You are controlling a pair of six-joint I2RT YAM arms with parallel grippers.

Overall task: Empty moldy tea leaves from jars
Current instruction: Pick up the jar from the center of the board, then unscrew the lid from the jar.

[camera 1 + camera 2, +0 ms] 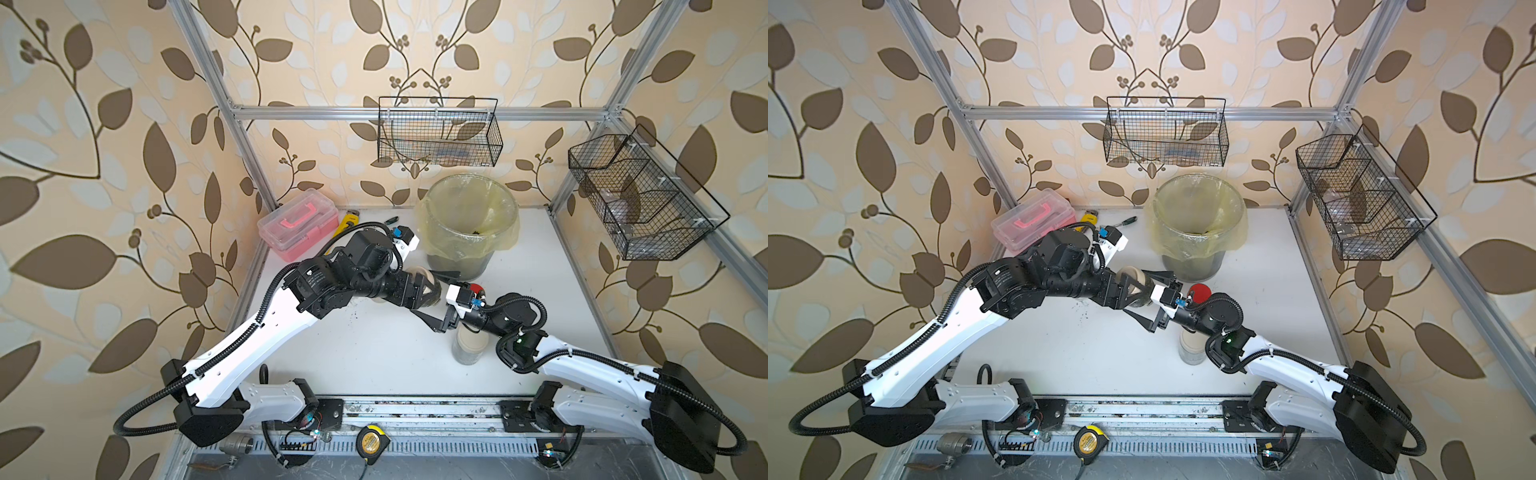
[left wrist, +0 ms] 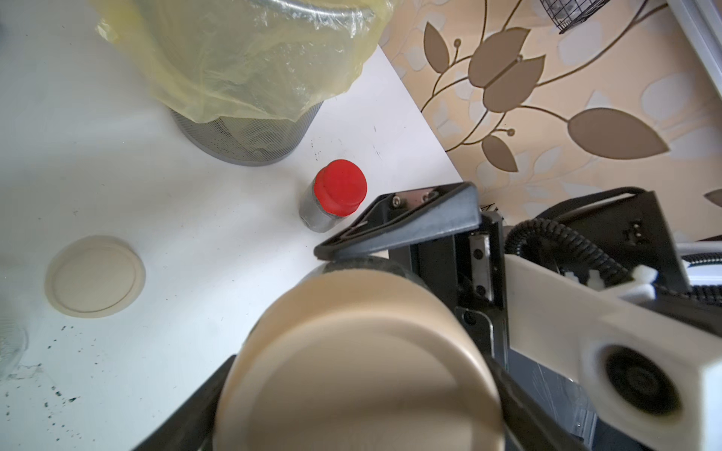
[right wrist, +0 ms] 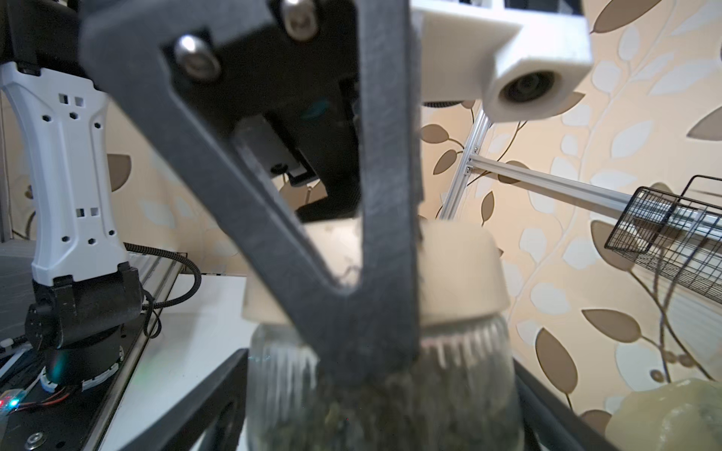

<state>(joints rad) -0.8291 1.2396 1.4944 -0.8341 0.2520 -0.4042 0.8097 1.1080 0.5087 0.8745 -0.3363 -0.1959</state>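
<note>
The left gripper [image 1: 429, 290] was clamped on one beige-lidded jar [image 2: 351, 363], tilted above the white surface [image 1: 374, 353] with moldy tea leaves [image 3: 351, 423] inside. The right gripper [image 1: 1148, 296] had its jaws spread to either side of the glass, and whether they pressed on it could not be told. One red-lidded jar [image 2: 332, 199] stood near the single bin [image 2: 242, 140], one standing jar [image 1: 469, 347] under the right arm and one loose lid [image 2: 95, 275] lay flat. There were also one toolbox [image 1: 297, 224], two baskets [image 1: 440, 133] [image 1: 640, 199] and one tape measure [image 1: 371, 441], its label too small to read.
</note>
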